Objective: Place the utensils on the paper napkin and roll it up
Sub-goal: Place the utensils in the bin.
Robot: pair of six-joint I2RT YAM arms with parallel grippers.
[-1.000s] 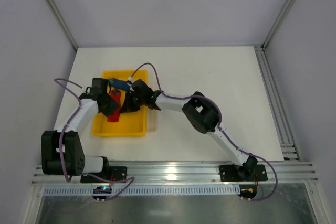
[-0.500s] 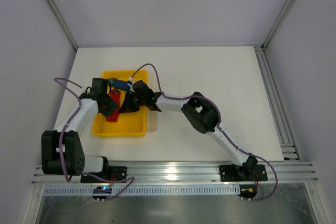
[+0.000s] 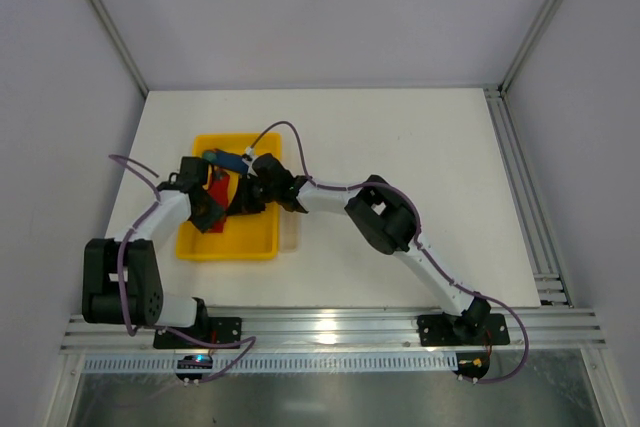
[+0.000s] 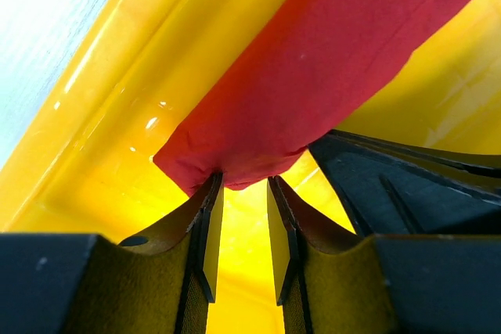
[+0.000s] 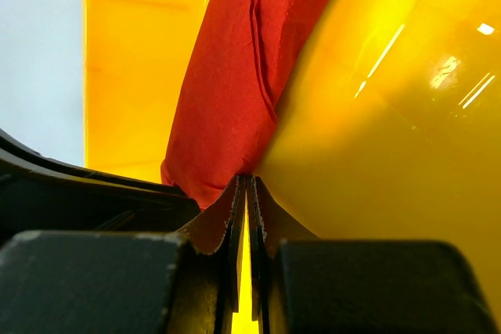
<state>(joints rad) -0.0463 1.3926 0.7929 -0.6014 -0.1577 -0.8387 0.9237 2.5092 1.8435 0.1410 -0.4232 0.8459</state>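
The paper napkin [image 4: 329, 60] is a loose red roll lying in the yellow tray [image 4: 109, 162], with both my sets of jaws at its near end. From my left jaws it runs up and away to the right. Its near end, a blunt folded corner, sits right on the fingertips [image 4: 213, 193] and spans the slot between them. Those left jaws are released: the pads stand apart, and bare yellow tray floor shows through the gap below the paper.

My right jaws are clenched, with only a hairline of yellow between the pads. The napkin's same near end comes down to their tips, where they seem to nip its edge. The paper rises straight ahead of them with a fold line along it.

The two sets of jaws crowd each other. The dark body of the right one fills the space just right of my left jaws, under the roll. The left one's black shell lies low to the left of my right jaws.

The tray's wall rises to the left of my left jaws, with the pale tabletop [image 3: 400, 137] beyond it. Seen from above, a blue stick [image 3: 226, 158] with a teal end lies near the tray's far wall, just beyond both sets of jaws.
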